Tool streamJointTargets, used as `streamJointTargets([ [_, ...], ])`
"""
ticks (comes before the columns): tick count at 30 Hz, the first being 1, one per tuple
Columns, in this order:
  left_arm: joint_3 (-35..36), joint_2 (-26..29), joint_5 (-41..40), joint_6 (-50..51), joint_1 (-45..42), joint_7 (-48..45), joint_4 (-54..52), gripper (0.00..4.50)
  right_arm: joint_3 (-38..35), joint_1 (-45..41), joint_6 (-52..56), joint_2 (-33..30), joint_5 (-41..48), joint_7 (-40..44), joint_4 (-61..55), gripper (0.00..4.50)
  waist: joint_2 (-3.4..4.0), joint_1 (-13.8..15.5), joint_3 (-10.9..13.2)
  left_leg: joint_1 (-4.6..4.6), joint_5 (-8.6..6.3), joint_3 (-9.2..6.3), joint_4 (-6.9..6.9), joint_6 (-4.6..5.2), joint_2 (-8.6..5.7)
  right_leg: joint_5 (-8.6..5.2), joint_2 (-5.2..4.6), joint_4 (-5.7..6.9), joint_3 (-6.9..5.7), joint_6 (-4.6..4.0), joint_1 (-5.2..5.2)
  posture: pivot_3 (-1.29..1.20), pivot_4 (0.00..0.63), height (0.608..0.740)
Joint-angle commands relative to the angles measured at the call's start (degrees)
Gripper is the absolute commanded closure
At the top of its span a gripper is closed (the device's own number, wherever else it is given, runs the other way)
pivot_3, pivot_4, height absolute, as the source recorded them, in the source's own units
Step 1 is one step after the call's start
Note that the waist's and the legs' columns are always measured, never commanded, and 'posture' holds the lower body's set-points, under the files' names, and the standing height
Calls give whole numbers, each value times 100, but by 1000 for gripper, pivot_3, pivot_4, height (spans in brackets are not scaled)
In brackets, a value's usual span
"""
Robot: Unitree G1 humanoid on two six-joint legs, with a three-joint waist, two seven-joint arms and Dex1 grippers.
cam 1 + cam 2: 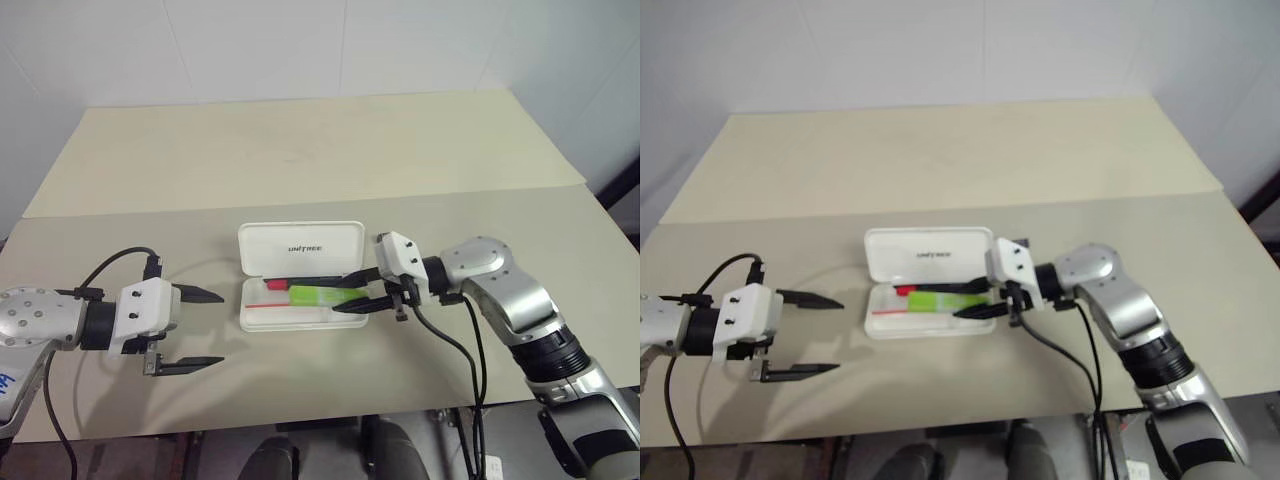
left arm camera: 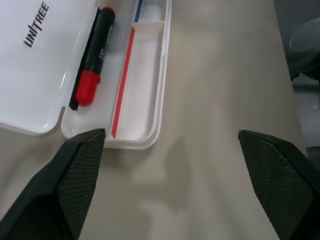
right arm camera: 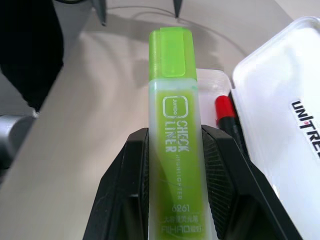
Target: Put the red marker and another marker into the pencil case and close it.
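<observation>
Left hand [image 1: 207, 330]: nearest item, fingers spread wide, holding nothing, well apart from the case off its left short end. Right hand [image 1: 352, 290]: fingers clamped on the highlighter [image 1: 318, 296], held over the case's open tray. Case [image 1: 300, 247]: white, lid open and laid back, lettering on the lid. Red marker [image 2: 95, 55]: lying in the tray along the hinge, beside the highlighter. Tabletop [image 1: 300, 150]: pale beige, two boards meeting behind the case. Wall [image 1: 300, 40]: white, beyond the far edge.
</observation>
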Motion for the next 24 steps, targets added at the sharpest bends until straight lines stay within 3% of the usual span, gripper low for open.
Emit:
streamJointTargets([
  [1,154,67,-13,-14,44,37,-137,0,88,-112,144,184,-134,-231,-184,3400,0,-7,0,1,0,1,-2,0,0,0,0,0,0,-1,-1,0,150,740],
  [8,9,80,33,-70,-134,19,3,0,249,-330,818,568,-300,-646,-328,3400,0,-23,0,0,0,7,-4,-2,3,-2,3,8,3,-3,-12,0,150,740],
  [24,-52,291,108,-200,-376,-232,355,0,662,-118,1245,928,-480,-968,-690,3400,-2,-31,-1,-2,0,20,-27,-2,4,-4,2,9,-2,-7,-32,0,150,740],
])
